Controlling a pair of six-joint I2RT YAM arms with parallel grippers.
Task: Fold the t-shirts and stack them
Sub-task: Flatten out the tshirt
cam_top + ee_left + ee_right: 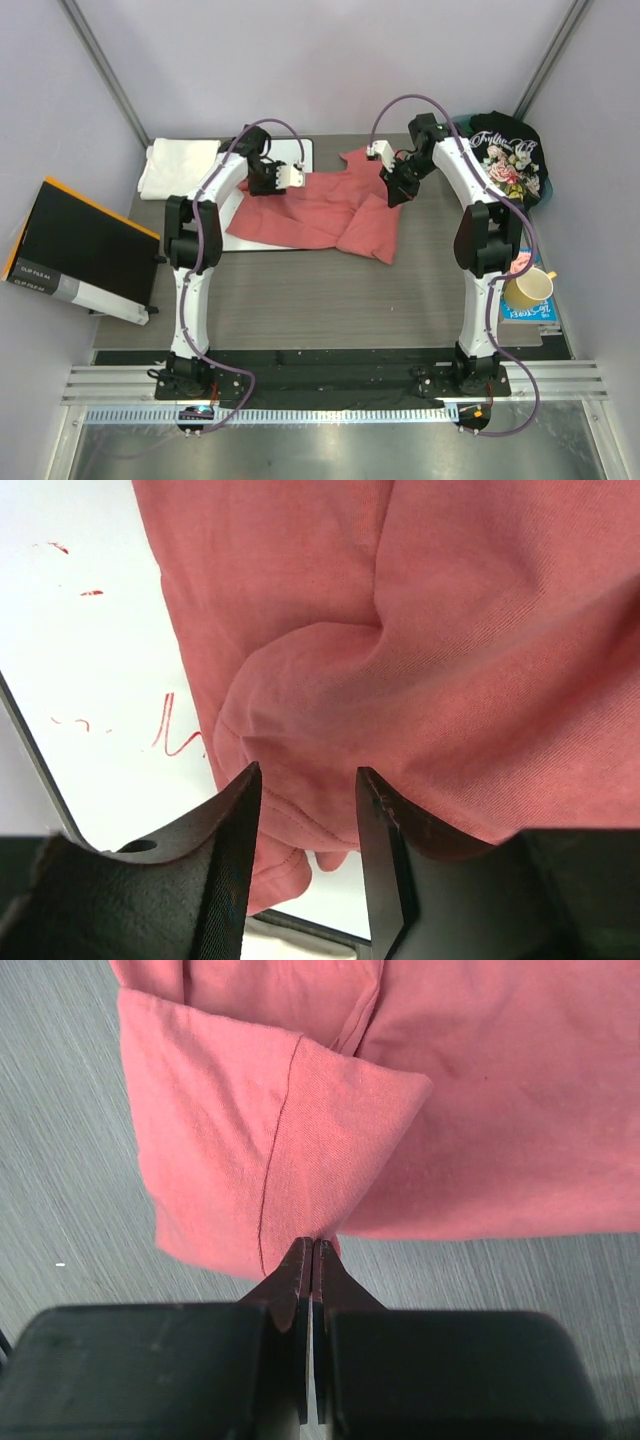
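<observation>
Right pincer (311, 1248), closed at the 3 o'clock sleeve hem of the salmon-red t-shirt (480, 1110), may slip off; left pincer (308, 780) stands open.

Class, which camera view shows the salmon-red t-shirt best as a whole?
The top external view: the salmon-red t-shirt shows there nearly whole, spread on the table. The left wrist view shows only a bunched fold over the whiteboard; the right wrist view shows only a folded corner.

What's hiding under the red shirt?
A whiteboard with red scribbles pokes out from under one edge of the red shirt. The grey table shows around the rest. The cloth covers how far the board reaches underneath.
</observation>
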